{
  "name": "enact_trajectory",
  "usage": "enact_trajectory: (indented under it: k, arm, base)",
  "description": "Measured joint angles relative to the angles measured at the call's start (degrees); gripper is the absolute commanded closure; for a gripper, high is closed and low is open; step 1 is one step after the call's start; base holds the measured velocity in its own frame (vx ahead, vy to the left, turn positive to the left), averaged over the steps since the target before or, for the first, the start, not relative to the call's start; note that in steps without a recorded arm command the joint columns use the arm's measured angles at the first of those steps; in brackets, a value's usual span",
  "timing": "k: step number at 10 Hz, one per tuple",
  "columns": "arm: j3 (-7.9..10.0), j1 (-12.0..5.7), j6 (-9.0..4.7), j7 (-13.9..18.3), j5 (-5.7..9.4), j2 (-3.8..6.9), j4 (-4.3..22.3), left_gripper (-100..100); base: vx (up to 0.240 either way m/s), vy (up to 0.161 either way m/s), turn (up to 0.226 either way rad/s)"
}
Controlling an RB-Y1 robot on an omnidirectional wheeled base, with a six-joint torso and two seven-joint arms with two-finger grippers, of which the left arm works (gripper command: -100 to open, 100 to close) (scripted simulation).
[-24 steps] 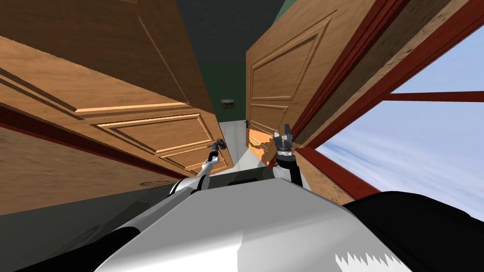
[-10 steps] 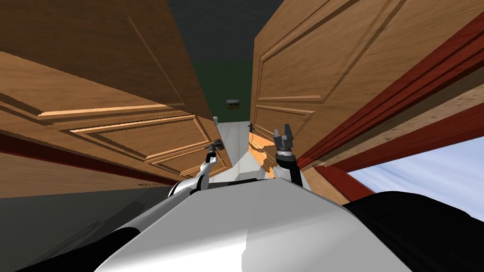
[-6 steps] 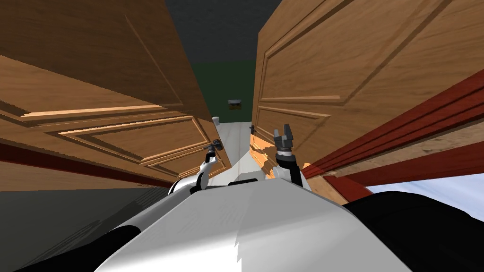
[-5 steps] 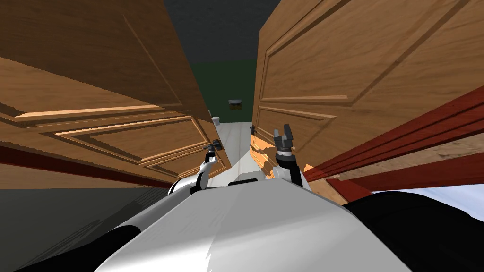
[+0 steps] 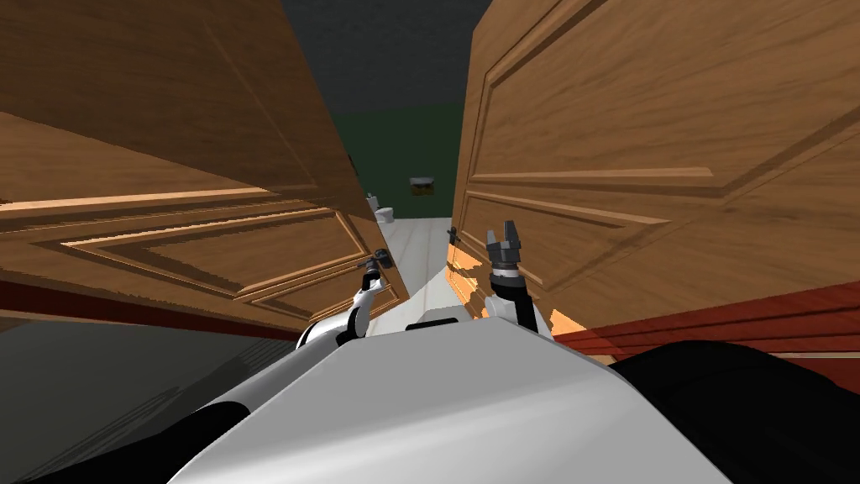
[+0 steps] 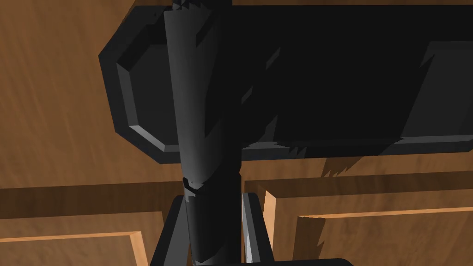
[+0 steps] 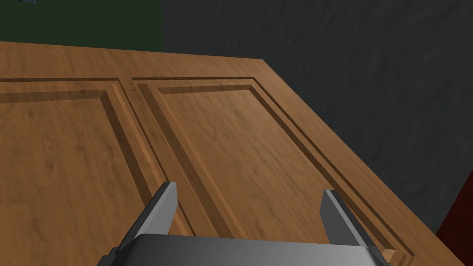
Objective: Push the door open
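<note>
dark door handle (image 6: 208, 115) is pinched by left end effector (image 6: 212, 219); right end effector (image 7: 249, 208) is spread, facing wooden door panel (image 7: 231, 138).

Green wall (image 5: 403, 143) at far end, small brown box (image 5: 422, 186) on it; white fixture (image 5: 384, 212) at pale floor's (image 5: 417, 244) left edge.

**Three cameras, one doorway**

Head camera sits high, pitched steeply down and forward, peering through the gap between the left door (image 5: 193, 244) and the right door (image 5: 638, 143) to a pale floor (image 5: 420, 244) beyond. Left wrist camera is jammed right up against the dark door handle (image 6: 277, 83), left door's wood behind it. Right wrist camera looks along the right end effector (image 7: 249, 203), close across the right door's panels, dark grey surface (image 7: 346, 69) past the edge. Each wrist view shares its door with the head view.
</note>
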Motion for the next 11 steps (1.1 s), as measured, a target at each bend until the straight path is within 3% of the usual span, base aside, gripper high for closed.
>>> enact_trajectory:
  k: [4,6,8,11]
  arm:
    - [3.87,-0.2,-0.6,-2.6,-0.08,-1.22,0.2,100]
    - [5.39,-0.08,-0.27,-3.9,-0.04,-1.66,-1.9,100]
    - [7.38,-0.74,-1.38,-5.3,-0.09,-2.12,-0.9,100]
    - [9.21,-0.94,-1.81,-6.6,-0.09,-2.68,-1.1,100]
  base:
    - [0.183,0.036,0.019]
    - [0.138,0.029,0.026]
    - [0.111,0.018,0.021]
    - [0.065,0.02,0.008]
